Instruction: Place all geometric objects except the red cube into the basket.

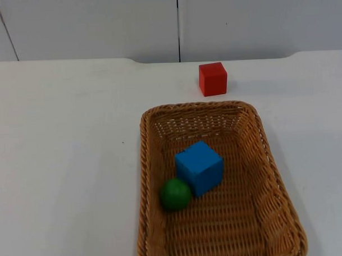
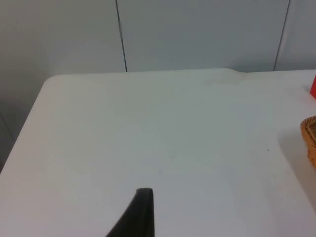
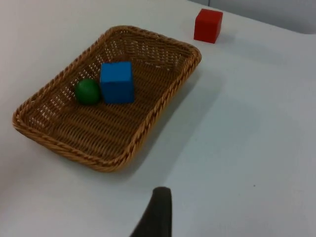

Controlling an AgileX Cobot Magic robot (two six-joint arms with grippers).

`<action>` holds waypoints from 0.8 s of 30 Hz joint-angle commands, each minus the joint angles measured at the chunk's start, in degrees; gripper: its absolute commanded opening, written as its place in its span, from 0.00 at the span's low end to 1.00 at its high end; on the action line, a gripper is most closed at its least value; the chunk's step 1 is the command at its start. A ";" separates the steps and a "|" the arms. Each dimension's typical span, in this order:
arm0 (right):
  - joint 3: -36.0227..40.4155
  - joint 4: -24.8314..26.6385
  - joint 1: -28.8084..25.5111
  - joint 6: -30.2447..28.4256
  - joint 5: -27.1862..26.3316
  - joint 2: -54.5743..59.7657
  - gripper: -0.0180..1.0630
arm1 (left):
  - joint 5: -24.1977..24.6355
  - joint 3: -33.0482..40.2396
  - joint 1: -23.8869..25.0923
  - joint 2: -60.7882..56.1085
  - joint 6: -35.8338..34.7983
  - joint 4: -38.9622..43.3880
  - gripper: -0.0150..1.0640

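Green ball point(image 1: 175, 194): nearest to the fixed camera, lying inside the basket on its woven floor, touching the blue cube's lower left corner.

Blue cube point(image 1: 199, 167): just behind the ball, also inside the basket, sitting flat and turned slightly on the weave near the middle.

Basket point(image 1: 144, 162): wicker, rectangular, standing on the white table point(image 1: 65, 154) with its long side running away from the fixed camera; its edge also peeks into the left wrist view.

Red cube point(image 1: 213, 78): beyond the far rim of the basket, apart from it, out on the table near the grey wall point(image 1: 100, 24).

Left gripper point(image 2: 140, 212): held above bare table well to the side of the basket; one black fingertip is visible, so how wide the claw stands I cannot tell, and nothing can be seen in it.

Right gripper point(image 3: 159, 212): held back from the basket's long side, looking over it toward the red cube; again one fingertip, opening cannot be told, no object seen in its grasp.

Progress: judging by how things lie, both non-red pieces are in the basket and the sorting looks complete.

Doing it well: both arms should wait or retreat high, away from the rim, so the basket is not nudged, and leave the red cube where it sits.
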 commanded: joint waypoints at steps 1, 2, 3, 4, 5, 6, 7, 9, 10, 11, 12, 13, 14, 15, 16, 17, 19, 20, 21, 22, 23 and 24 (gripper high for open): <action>0.38 -0.37 0.09 0.28 -1.40 -0.21 0.74 | -0.49 0.23 0.26 -0.22 0.07 0.10 0.93; 0.40 -0.37 0.09 0.40 -1.40 -0.21 0.74 | -0.49 0.23 0.26 -0.22 0.07 0.10 0.93; 0.40 -0.37 0.09 0.40 -1.40 -0.21 0.74 | -0.49 0.23 0.26 -0.22 0.07 0.10 0.93; 0.40 -0.37 0.09 0.40 -1.40 -0.21 0.74 | -0.63 0.23 0.26 -0.22 0.07 0.21 0.93; 0.40 -0.37 0.09 0.40 -1.40 -0.21 0.74 | -0.96 0.65 0.26 -0.22 0.07 0.21 0.93; 0.40 -0.37 0.09 0.40 -1.40 -0.21 0.74 | -1.49 1.55 0.26 -0.22 0.07 0.21 0.93; 0.40 -0.37 0.09 0.40 -1.40 -0.21 0.74 | -2.13 2.77 0.26 -0.22 0.07 0.21 0.93; 0.40 -0.37 0.09 0.63 -1.40 -0.21 0.74 | -2.94 4.71 0.26 -0.22 0.07 0.21 0.93; 0.40 -0.05 0.09 0.61 -1.40 -0.21 0.74 | -2.55 4.61 0.26 -0.22 -0.01 -0.03 0.93; 0.40 -0.05 0.09 0.61 -1.40 -0.21 0.74 | -3.06 4.71 0.26 -0.22 -0.01 0.08 0.93; 0.40 -0.09 0.09 0.95 -1.40 -0.21 0.74 | -3.24 4.71 0.26 -0.22 0.09 0.08 0.93; 0.40 -0.09 0.09 0.95 -1.40 -0.21 0.74 | -3.24 4.71 0.26 -0.22 0.09 0.08 0.93; 0.40 -0.09 0.09 1.08 -1.40 -0.21 0.74 | -3.28 4.71 0.26 -0.22 0.09 0.08 0.93; 0.40 -0.09 0.09 1.08 -1.40 -0.21 0.74 | -3.28 4.71 0.26 -0.22 0.09 0.08 0.93; 0.40 -0.09 0.09 1.08 -1.40 -0.21 0.74 | -3.28 4.71 0.26 -0.22 0.09 0.08 0.93; 0.40 -0.09 0.09 1.08 -1.40 -0.21 0.74 | -3.28 4.71 0.26 -0.22 0.09 0.08 0.93; 0.40 -0.09 0.09 1.08 -1.40 -0.21 0.74 | -3.28 4.71 0.26 -0.22 0.09 0.08 0.93; 0.40 -0.09 0.09 1.08 -1.40 -0.21 0.74 | -2.88 4.71 0.26 -0.22 0.09 0.08 0.93; 0.40 -0.09 0.09 1.08 -1.40 -0.21 0.74 | -2.15 4.71 0.26 -0.22 0.09 0.19 0.93; 0.40 -0.09 0.09 1.08 -1.40 -0.21 0.74 | -0.72 4.71 0.26 -0.22 0.09 0.19 0.93; 0.40 -0.09 0.09 1.08 -1.40 -0.21 0.74 | 1.42 5.79 0.26 -0.22 -0.35 1.40 0.93; 0.40 -0.09 0.09 1.08 -1.40 -0.21 0.74 | 1.42 5.79 0.26 -0.22 -0.35 1.40 0.93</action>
